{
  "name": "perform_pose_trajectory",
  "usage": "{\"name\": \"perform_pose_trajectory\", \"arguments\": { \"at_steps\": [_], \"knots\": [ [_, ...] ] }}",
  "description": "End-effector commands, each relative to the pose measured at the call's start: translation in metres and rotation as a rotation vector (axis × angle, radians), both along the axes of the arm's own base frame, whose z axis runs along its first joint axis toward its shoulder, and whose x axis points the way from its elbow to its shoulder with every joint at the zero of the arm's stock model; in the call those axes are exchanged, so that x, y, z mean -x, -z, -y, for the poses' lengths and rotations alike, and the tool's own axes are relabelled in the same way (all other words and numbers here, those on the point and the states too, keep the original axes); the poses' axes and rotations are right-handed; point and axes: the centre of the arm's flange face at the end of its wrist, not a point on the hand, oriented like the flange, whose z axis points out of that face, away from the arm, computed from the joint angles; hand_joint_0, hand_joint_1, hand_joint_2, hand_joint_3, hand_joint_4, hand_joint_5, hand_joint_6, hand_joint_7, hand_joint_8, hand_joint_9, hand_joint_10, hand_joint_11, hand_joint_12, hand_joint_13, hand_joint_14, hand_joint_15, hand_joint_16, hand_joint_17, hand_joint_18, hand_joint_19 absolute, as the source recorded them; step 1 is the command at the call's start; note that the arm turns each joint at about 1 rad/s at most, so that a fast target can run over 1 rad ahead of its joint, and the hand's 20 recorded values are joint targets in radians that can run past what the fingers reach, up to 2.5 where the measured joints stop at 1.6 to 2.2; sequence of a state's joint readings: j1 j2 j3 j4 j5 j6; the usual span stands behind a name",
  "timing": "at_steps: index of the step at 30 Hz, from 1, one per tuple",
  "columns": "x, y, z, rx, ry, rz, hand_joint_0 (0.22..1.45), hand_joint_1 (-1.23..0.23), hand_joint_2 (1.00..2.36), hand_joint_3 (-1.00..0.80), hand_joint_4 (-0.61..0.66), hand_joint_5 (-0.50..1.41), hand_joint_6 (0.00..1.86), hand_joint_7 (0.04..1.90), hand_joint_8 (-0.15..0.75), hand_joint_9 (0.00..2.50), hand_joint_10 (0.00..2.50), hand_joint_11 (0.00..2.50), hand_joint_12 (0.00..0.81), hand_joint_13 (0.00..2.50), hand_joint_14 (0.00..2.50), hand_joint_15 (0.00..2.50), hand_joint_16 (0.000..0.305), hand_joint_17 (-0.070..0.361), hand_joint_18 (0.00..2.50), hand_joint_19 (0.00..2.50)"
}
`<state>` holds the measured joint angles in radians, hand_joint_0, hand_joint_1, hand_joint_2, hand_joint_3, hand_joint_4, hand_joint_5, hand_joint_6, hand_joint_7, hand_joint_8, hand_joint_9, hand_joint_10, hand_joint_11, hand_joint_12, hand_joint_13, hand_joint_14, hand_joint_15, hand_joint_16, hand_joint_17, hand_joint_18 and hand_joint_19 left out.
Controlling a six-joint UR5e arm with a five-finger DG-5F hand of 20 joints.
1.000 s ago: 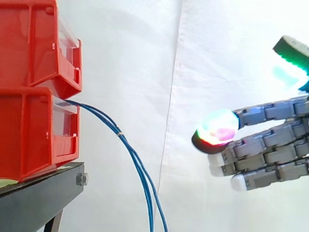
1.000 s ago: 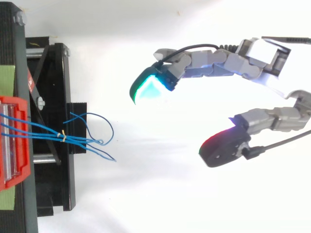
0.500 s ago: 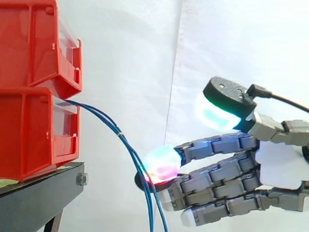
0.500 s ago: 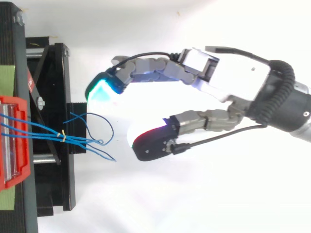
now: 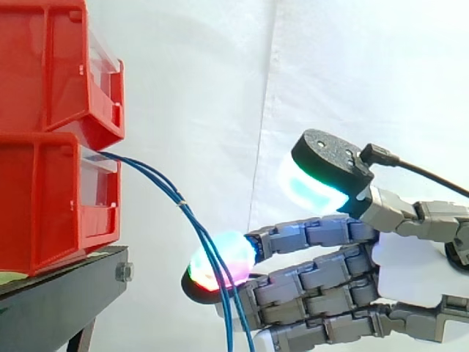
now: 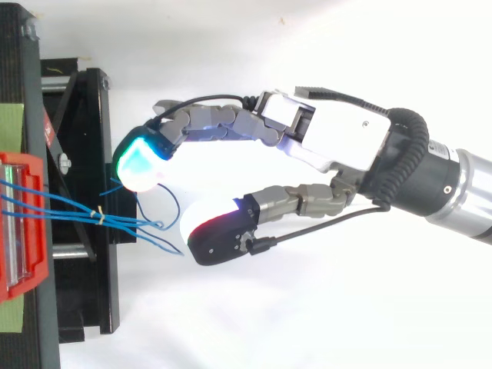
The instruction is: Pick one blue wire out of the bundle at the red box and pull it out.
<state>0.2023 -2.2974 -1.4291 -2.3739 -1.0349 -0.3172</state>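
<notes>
Spread hand (image 6: pixel 338 142) flanks blue wires (image 6: pixel 98 216) dangling beyond the edge of the stand (image 6: pixel 100 307).

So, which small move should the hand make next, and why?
Probably move a little further toward the box and down, to reach one thin blue wire: the grey robot hand is open, its glowing pads flank the wires' loose ends hanging from the red plastic box, holding nothing.

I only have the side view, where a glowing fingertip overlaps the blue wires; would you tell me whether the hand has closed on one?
Observer: Not yet, seen from above: the hand is open, and a loop of one of the blue wires lies between its spread pads.
Operator: Do the wires stay bunched at that spot?
Observer: No; past the yellow tie their loose ends fan apart.
</notes>
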Motion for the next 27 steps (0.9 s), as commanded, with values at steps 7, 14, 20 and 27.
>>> {"name": "perform_pose_trajectory", "arguments": {
  "at_steps": [7, 14, 20, 27],
  "knots": [
    [-0.021, 0.021, -0.017, 0.003, -0.020, 0.002, 0.49, -0.56, 1.00, -0.49, 0.37, -0.19, 0.50, 0.78, 0.360, 0.50, 0.00, 0.13, 0.436, 0.23, 0.00, 0.03, 0.063, 0.142, 0.29, 0.27],
    [-0.027, 0.022, -0.025, 0.006, -0.038, 0.019, 0.49, -0.55, 1.00, -0.49, 0.37, -0.19, 0.50, 0.79, 0.362, 0.51, 0.00, 0.14, 0.437, 0.24, 0.00, 0.04, 0.063, 0.142, 0.30, 0.27],
    [-0.035, 0.038, -0.037, 0.005, -0.046, 0.058, 0.50, -0.55, 1.00, -0.49, 0.37, -0.18, 0.50, 0.79, 0.362, 0.52, 0.00, 0.15, 0.438, 0.25, 0.00, 0.05, 0.063, 0.142, 0.31, 0.28],
    [-0.036, 0.035, -0.034, 0.000, -0.058, 0.066, 0.50, -0.55, 1.00, -0.48, 0.38, -0.18, 0.50, 0.80, 0.363, 0.53, 0.00, 0.15, 0.440, 0.26, 0.00, 0.05, 0.062, 0.140, 0.33, 0.30]
  ]
}}
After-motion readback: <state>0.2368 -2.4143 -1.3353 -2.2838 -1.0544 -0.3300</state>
